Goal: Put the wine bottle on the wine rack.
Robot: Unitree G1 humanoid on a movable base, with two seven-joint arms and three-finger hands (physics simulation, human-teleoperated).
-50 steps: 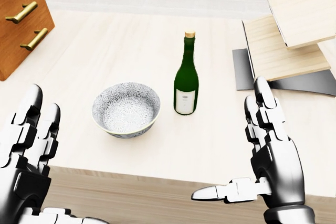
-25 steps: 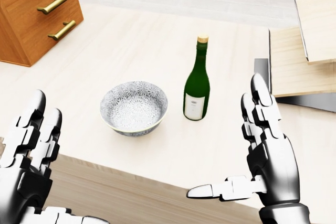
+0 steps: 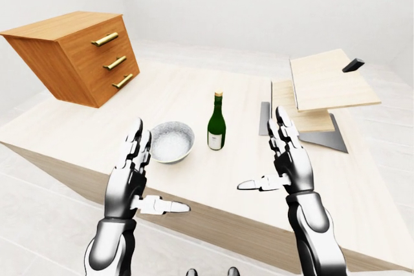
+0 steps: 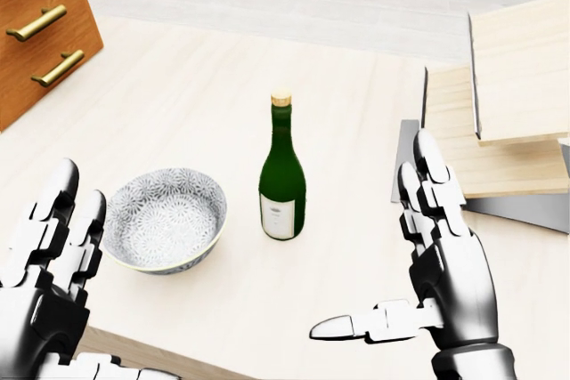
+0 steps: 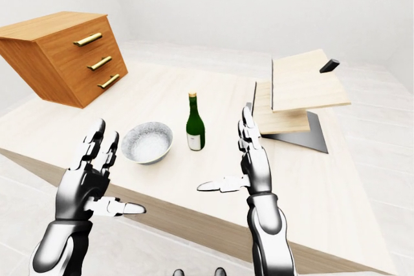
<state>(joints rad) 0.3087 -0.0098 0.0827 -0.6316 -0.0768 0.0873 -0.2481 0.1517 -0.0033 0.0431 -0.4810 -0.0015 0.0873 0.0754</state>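
Pale table (image 4: 178, 86), camera shifted, wine bottle (image 4: 282, 175) now at the centre, both hands' fingers (image 4: 427, 180) spread, empty

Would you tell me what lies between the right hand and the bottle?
Nothing: in the head view, only bare table separates the right hand from the bottle.

One green wine bottle (image 4: 282, 176) stands on the tabletop (image 3: 77, 127). One patterned bowl (image 4: 164, 220). One wooden drawer chest (image 3: 74, 56), with three drawers and three brass handles. One wine rack (image 3: 320, 98), with two wooden shelves on a dark base. Two robot hands: the left hand (image 3: 131, 176) and the right hand (image 3: 288, 159).
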